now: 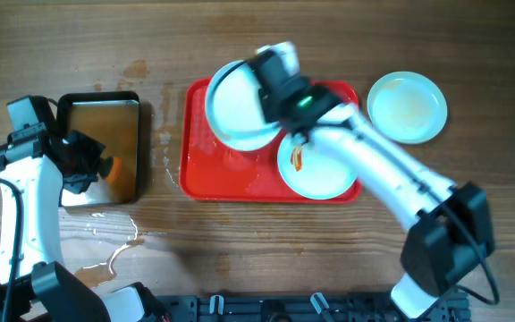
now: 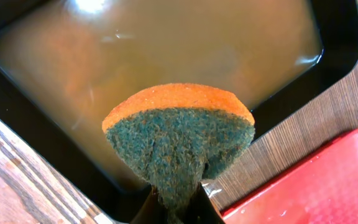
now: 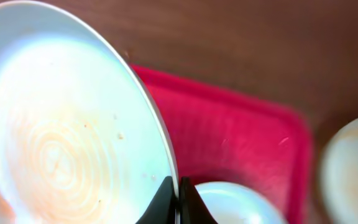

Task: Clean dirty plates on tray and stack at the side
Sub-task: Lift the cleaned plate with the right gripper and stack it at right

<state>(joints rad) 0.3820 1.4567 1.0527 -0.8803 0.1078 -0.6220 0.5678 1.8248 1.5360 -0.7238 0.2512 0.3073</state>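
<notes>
My right gripper (image 1: 262, 85) is shut on the rim of a white plate (image 1: 235, 105) and holds it tilted above the left half of the red tray (image 1: 199, 170). In the right wrist view the held plate (image 3: 61, 130) shows a faint orange film, with my fingers (image 3: 178, 198) pinching its edge. A second plate (image 1: 316, 165) with an orange-red smear lies on the tray's right part. A third plate (image 1: 407, 105) sits on the table right of the tray. My left gripper (image 2: 178, 208) is shut on an orange-and-green sponge (image 2: 179, 134) over the black pan.
A black-rimmed metal pan (image 1: 105, 143) with brownish water stands left of the tray; it fills the left wrist view (image 2: 166, 56). Water is spilled on the wood (image 1: 119, 246) near the front left. The tray corner (image 2: 328, 186) lies right next to the pan.
</notes>
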